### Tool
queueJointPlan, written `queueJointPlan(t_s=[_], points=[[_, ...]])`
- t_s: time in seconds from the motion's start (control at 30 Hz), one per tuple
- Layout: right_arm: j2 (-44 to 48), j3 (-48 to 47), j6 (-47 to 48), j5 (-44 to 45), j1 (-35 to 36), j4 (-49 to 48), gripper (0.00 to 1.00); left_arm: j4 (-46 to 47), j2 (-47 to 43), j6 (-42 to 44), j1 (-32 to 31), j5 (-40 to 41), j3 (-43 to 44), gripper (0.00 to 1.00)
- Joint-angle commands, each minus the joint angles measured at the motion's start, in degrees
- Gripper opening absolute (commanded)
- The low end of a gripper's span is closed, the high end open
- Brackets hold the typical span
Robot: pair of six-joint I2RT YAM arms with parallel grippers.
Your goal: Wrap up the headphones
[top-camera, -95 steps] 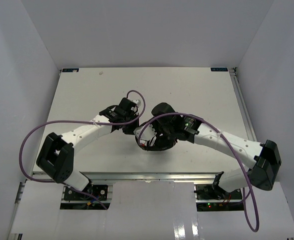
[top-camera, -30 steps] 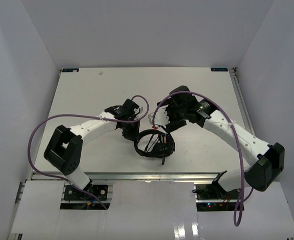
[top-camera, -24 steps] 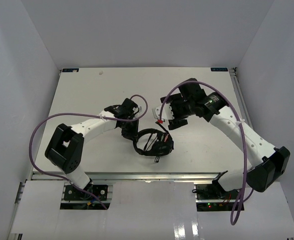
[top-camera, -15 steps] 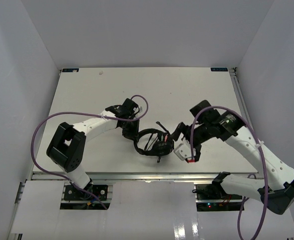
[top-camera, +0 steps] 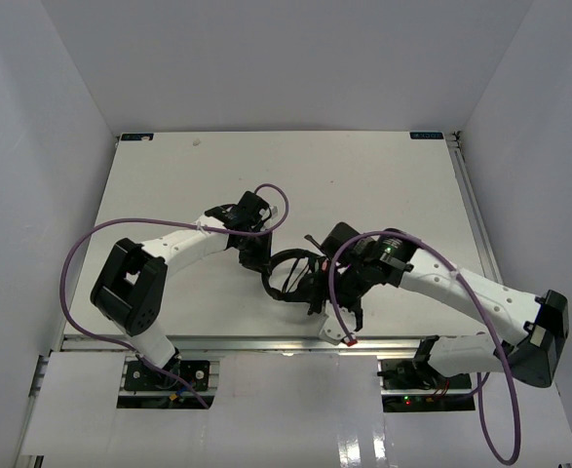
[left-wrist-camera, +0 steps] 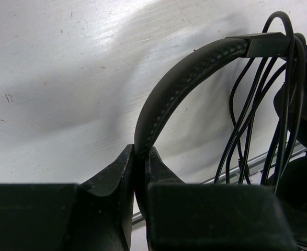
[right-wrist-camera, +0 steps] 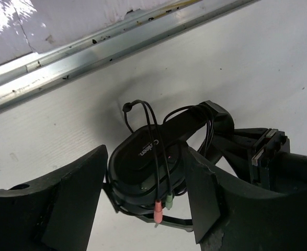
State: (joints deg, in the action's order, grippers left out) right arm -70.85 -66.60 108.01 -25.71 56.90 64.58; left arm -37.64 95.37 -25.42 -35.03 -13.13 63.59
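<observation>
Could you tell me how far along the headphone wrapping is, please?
Done: several cord loops lie over the ear cup. In hand: left gripper clamps the headband; right gripper straddles the ear cup, open. Left: the plugs hang loose, untucked.

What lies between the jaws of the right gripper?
A padded oval ear cup of the black over-ear headphones, with thin cord crossing it, in the right wrist view.

headphones (top-camera: 287, 257) on table (top-camera: 383, 175), between left hand (top-camera: 257, 258) and right hand (top-camera: 323, 284)
</observation>
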Motion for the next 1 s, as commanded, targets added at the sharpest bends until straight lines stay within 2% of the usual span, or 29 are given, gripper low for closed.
queueJointPlan(t_s=[0.0, 0.27, 0.7, 0.97], points=[[-3.89, -1.29, -2.46, 6.71, 3.48, -5.87, 0.64, 1.9, -2.45, -0.6, 0.13, -3.31, 0.41, 0.0], [-7.87, -1.02, -1.26, 12.93, 5.66, -7.8, 0.59, 2.13, -3.41, -0.26, 0.13, -3.93, -0.12, 0.0], [-8.39, 2.48, -1.5, 17.36, 6.5, -10.09, 0.42, 3.32, -4.37, -0.55, 0.13, -4.45, -1.47, 0.0], [-8.0, 2.48, -2.93, 16.99, 6.64, -11.14, 0.08, 4.06, -5.34, -1.12, 0.13, -4.6, -2.36, 0.0]])
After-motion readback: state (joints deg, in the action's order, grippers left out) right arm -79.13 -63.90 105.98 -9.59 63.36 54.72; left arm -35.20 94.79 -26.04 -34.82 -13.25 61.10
